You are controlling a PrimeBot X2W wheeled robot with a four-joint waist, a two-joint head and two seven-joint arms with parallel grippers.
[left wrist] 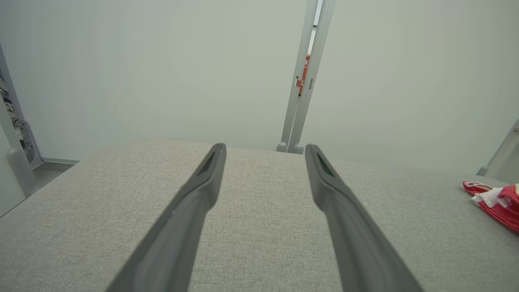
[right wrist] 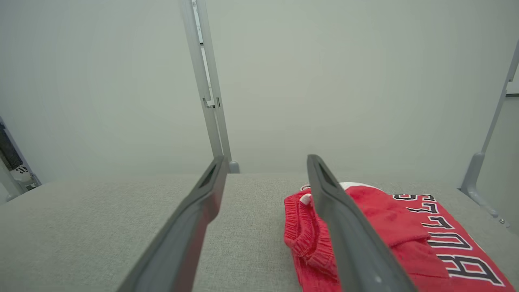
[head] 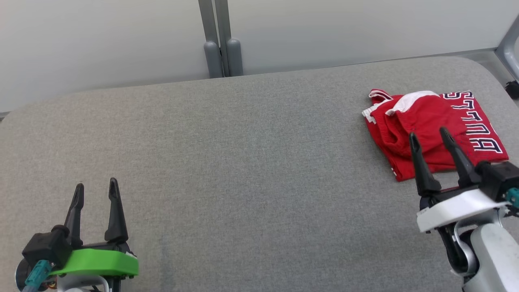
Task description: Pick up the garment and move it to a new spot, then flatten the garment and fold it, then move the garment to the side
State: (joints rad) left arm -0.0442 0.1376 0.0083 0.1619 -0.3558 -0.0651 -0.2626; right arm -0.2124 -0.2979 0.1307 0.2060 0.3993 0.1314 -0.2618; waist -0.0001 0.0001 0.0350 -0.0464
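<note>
I am holding my left gripper (head: 96, 184) released over the grey table (head: 243, 162) at near left, well apart from the folded red garment (head: 425, 113), which is lying at far right, partly beneath my right gripper (head: 428, 134), likewise released and empty.

A grey fabric-covered table (head: 243, 162) with rounded far corners spans the scene. Behind its far edge stand pale wall panels (head: 101, 40), joined by a grey double post (head: 222, 44) with two rounded feet, just left of centre. An orange label (left wrist: 303, 77) sits higher up on that post. Another grey post (head: 511, 44) slants at the far right, with a small dark object (head: 513, 88) near it, too small to identify.
</note>
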